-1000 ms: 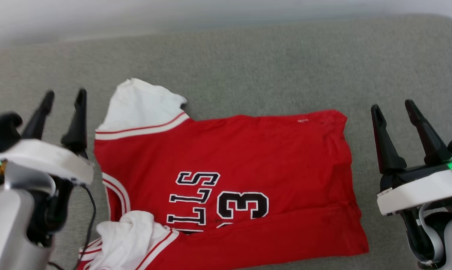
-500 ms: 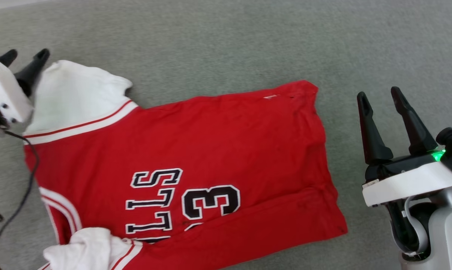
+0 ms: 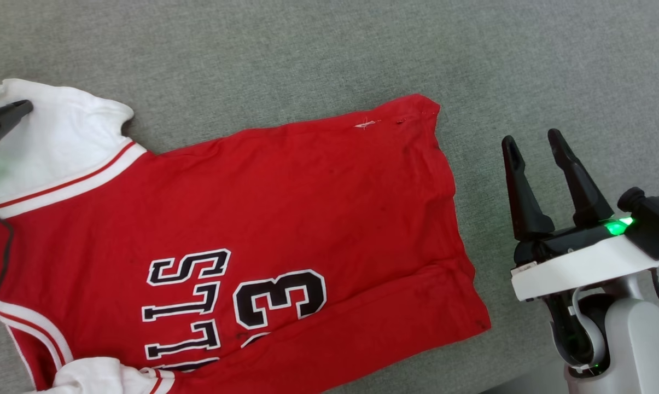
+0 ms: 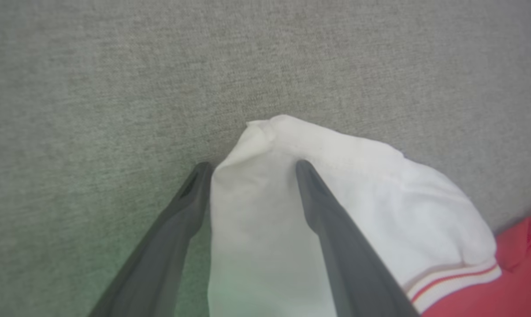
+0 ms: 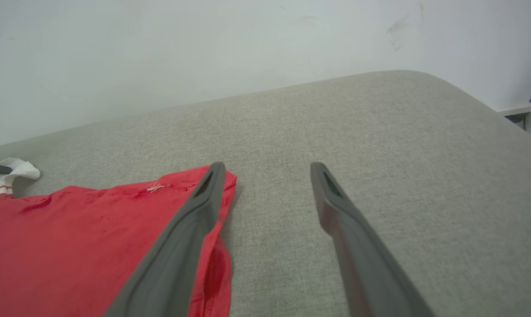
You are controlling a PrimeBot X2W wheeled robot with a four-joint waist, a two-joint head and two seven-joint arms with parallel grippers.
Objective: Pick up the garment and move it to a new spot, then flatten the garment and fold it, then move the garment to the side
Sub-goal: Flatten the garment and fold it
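garment (image 3: 318, 186) front, "LLS", no. "3"

The left gripper (image 4: 253, 165) has its two dark fingers spread wide, and the right gripper (image 3: 532, 138) stands likewise, fingers parted wide, tips pointing forward.

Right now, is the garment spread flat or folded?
Partly folded: the garment lies spread on the grey surface, but its near edge is turned over the lettering and the near sleeve is bunched.

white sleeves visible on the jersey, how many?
2. The upper sleeve lies spread at the head view's top left; the lower sleeve is bunched at its bottom-left edge, partly cut off by the frame.
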